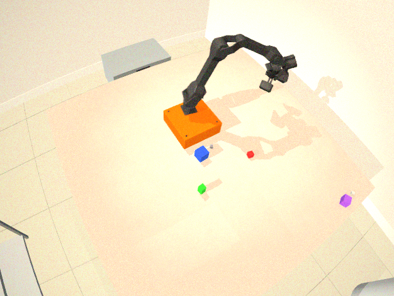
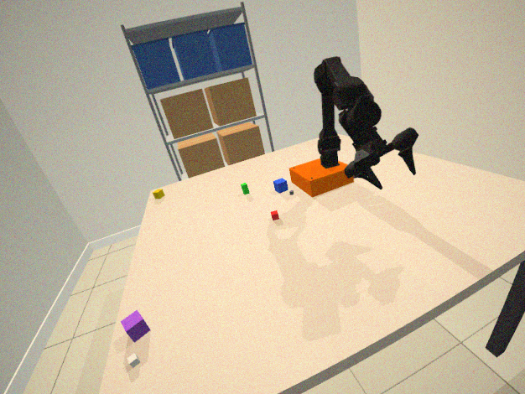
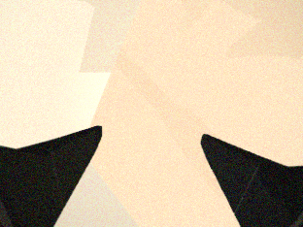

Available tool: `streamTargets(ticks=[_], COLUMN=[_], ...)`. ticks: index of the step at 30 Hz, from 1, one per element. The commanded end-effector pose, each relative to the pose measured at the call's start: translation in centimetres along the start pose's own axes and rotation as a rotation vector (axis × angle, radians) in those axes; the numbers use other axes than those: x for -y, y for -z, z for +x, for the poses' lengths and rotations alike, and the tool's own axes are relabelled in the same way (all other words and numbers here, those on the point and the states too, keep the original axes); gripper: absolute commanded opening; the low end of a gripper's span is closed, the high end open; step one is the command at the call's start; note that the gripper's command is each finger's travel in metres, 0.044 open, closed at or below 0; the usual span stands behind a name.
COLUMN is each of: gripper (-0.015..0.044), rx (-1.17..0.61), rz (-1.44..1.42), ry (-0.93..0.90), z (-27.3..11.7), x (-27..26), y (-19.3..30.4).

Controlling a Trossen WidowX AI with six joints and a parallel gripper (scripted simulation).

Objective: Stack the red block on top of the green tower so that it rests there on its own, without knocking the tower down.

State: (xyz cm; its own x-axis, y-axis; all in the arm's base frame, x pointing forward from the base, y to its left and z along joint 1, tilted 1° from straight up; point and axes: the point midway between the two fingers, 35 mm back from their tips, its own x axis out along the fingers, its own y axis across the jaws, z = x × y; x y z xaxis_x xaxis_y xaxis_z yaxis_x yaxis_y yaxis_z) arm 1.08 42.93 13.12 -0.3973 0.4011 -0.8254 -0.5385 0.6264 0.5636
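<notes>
Hanging above the table [image 2: 444, 203] with its jaws spread wide, the gripper [image 2: 392, 173] holds nothing; in the wrist view only pale table surface and soft shadow show between the two dark fingers. In the exterior view the fingertips point downward and stand well clear of the table top.

Well apart from the fingers, farther out on the table, the red block [image 2: 274, 215] rests alone on the surface with nothing touching it. Beyond it from the fingers stands the green tower [image 2: 244, 188], upright, taller than it is wide, with no block on top. In the top view the red block [image 1: 250, 154] lies between the gripper [image 1: 269, 83] and the green tower [image 1: 201, 189], though closer to the tower than to the fingers.

Just beside the fingers in the exterior view, and lower, sits the orange base [image 2: 320, 177] from which the arm [image 2: 339, 97] rises and folds over. On the far side of that base from the fingers lie a blue cube [image 2: 280, 185] and a tiny grey cube [image 2: 291, 192], near each other but not touching. Far from the fingers, a purple cube [image 2: 135, 325] and a small white cube [image 2: 133, 360] sit near the table's opposite end, and a yellow cube [image 2: 158, 193] rests near another corner.
</notes>
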Motion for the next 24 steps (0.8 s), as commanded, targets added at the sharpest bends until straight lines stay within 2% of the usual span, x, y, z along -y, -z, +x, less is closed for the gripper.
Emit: streamTargets(ticks=[1,13,24], gripper=[0.044,0.044,0.044], rx=[0.049,0.194,0.265], rz=[0.063,0.299,0.551], ry=[0.06,0.238,0.439], z=[-0.9,-6.0,-11.0], x=[3.5,15.8,28.0], y=[-2.2,-7.6,-7.7])
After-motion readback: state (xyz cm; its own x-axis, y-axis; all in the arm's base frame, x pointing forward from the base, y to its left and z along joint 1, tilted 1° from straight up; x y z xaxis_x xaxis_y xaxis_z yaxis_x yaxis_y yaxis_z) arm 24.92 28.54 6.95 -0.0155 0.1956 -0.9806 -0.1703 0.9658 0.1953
